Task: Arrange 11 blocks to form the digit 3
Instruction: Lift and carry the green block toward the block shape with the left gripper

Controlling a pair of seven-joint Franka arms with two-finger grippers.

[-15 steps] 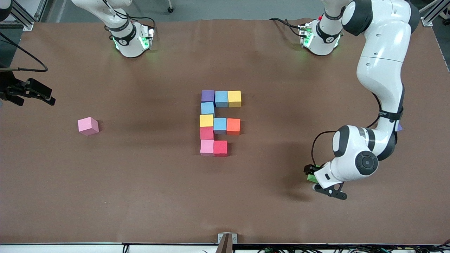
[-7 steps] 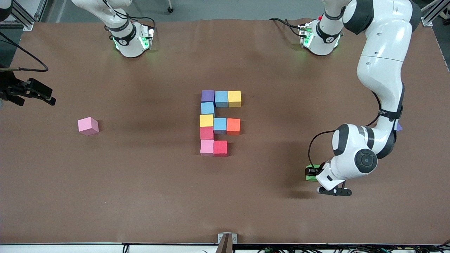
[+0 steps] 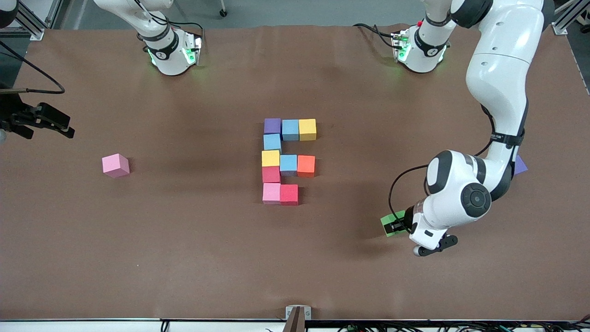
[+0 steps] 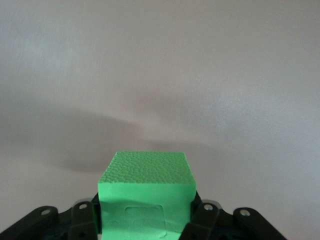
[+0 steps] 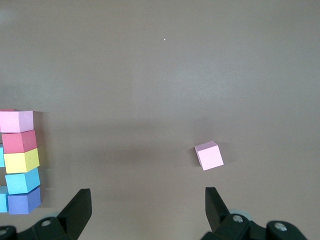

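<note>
I am finding no readable brand or writing on anything here; the only mark is a faint square imprint on the face of the green block.

My left tool is grasping that green block between its dark fingers, hanging over the bare brown counter toward the left arm's end, between the figure and the counter's edge. The block's top is looking pebbled, like foam.

The unfinished digit 3 is sitting mid-counter. Its farthest row is reading purple block, light blue block, yellow block, all touching. A second light blue cube is joining that row to the middle one: a yellow cube, a third light blue cube and an orange block. A red block is linking down to the nearest row, which is holding only a pink block and a second red cube.

A stray pink cube is lying well apart, toward the right arm's end, turned at an angle. A purple shape is peeking out past the left arm's forearm; I cannot tell its full form.

My right tool is waiting with fingers spread wide, over the counter near that stray pink cube. Nothing is standing between the green block and the figure.
</note>
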